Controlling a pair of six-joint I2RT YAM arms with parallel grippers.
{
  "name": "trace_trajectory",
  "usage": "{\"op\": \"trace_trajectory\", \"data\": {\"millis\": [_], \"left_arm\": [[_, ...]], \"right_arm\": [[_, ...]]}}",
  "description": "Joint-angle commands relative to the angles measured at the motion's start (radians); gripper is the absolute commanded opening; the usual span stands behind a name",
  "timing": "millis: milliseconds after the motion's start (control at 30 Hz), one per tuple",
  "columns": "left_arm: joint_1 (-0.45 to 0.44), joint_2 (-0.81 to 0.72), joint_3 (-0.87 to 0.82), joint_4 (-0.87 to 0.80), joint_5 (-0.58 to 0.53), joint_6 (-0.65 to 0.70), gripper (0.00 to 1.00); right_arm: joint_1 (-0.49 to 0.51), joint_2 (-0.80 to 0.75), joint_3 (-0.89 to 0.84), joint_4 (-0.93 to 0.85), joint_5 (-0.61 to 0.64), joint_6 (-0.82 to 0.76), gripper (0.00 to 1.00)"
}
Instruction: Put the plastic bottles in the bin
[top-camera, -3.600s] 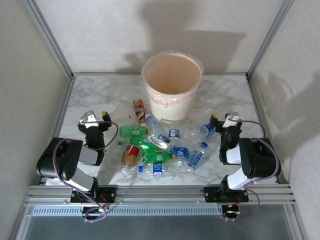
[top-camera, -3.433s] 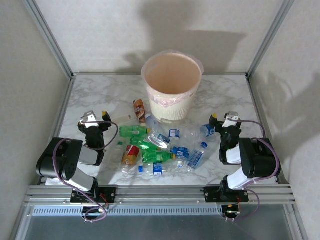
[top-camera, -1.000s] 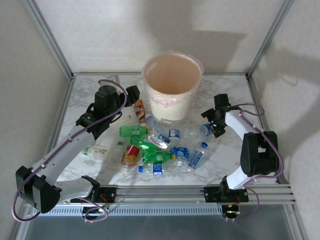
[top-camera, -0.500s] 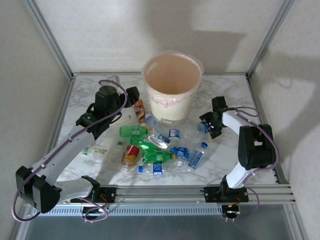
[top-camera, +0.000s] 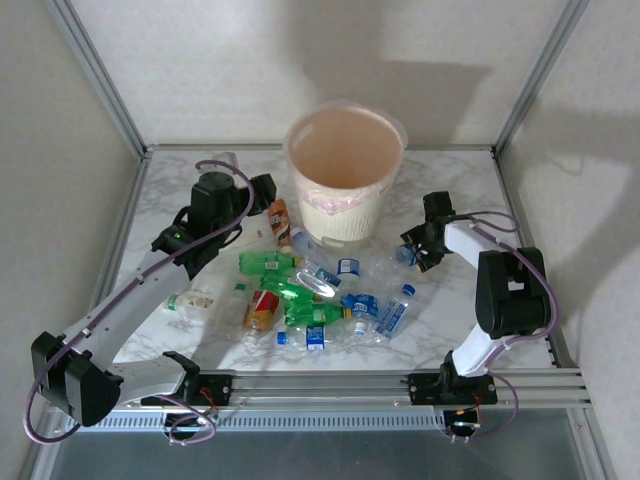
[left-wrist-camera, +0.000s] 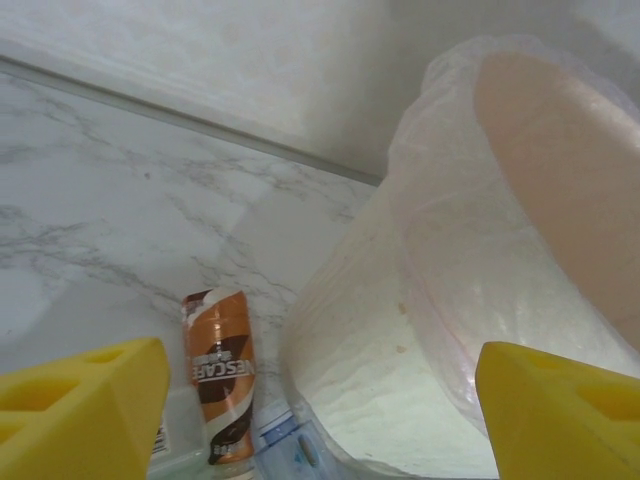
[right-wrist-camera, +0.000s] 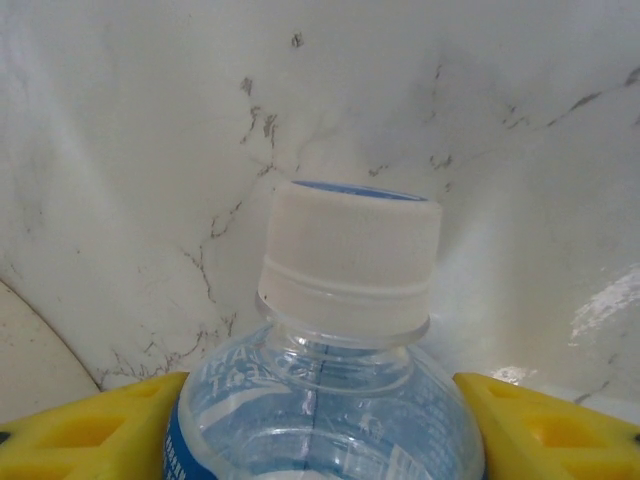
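Roughly a dozen plastic bottles (top-camera: 310, 290) lie in a loose heap on the marble table (top-camera: 170, 185), just on the near side of the bin (top-camera: 345, 150). We judge them light and apparently empty. Their thin walls should buckle under a hard squeeze, and their smooth round sides are apt to slip or roll. The shoulder just under the cap is the stiffest place to take hold, so that is where we would grip.

The right gripper (right-wrist-camera: 320, 430) is placed that way on the clear bottle (right-wrist-camera: 325, 400) at the right edge of the heap. Its yellow pads (right-wrist-camera: 90, 425) lie against both sides of the shoulder, below the white cap (right-wrist-camera: 350, 255), and it looks to us like a pinch. Whether the bottle has left the table we cannot tell.

The left gripper (left-wrist-camera: 320, 415) is spread wide with nothing between its fingers. It hangs over a brown-labelled bottle (left-wrist-camera: 222, 370) that lies just beside the foot of the bin on the left.

From above, the pink inside of the bin looks bare, and we make out no bottle in it. A thin translucent liner (left-wrist-camera: 440, 200) is folded over the rim and could snag a bottle that is dropped low.
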Motion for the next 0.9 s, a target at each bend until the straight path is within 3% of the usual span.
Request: {"op": "trace_trajectory", "data": {"millis": [0, 233, 433, 667, 867], "left_arm": [[-0.005, -0.024, 0.036, -0.063, -0.108, -0.035, 0.8], [0.047, -0.016, 0.072, -0.161, -0.164, -0.135, 0.81], [0.105, -0.005, 0.065, -0.215, -0.152, -0.219, 0.8], [0.134, 0.024, 0.051, -0.24, -0.114, -0.284, 0.77], [0.139, 0.034, 0.046, -0.245, -0.108, -0.294, 0.77]], "right_arm": [[0.006, -0.074, 0.05, -0.062, 0.066, -0.024, 0.6], [0.005, -0.211, 0.212, -0.247, 0.222, -0.106, 0.57], [0.005, -0.257, 0.495, -0.401, 0.319, -0.189, 0.56], [0.024, -0.165, 0.897, -0.47, 0.291, -0.287, 0.55], [0.133, 0.01, 1.236, -0.512, 0.297, -0.362, 0.56]]}}
